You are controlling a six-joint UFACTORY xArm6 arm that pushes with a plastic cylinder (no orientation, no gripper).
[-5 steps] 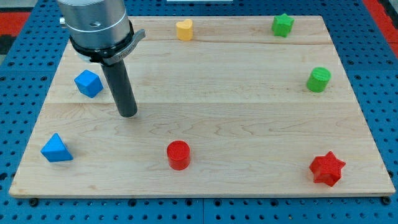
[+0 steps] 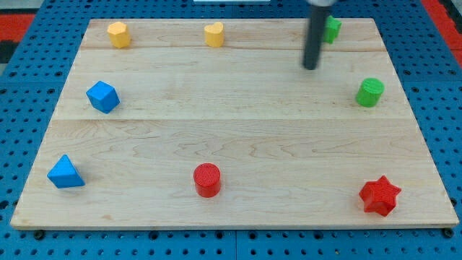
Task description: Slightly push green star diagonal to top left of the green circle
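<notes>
The green star [image 2: 332,29] sits near the board's top right edge, partly hidden behind my rod. The green circle [image 2: 369,92] stands below and to the right of it, near the right edge. My tip [image 2: 311,67] rests on the board just below and left of the green star, and up-left of the green circle. It is apart from the circle; the rod's upper part overlaps the star's left side in the view.
A yellow block [image 2: 118,34] and a yellow heart [image 2: 214,34] lie along the top edge. A blue cube [image 2: 102,97] and a blue triangle [image 2: 65,172] are at the left. A red circle [image 2: 207,180] and a red star [image 2: 380,196] sit near the bottom.
The rod has swept from the left side near the blue cube across to the top right beside the green star. The yellow block at top left is now uncovered. No block has moved.
</notes>
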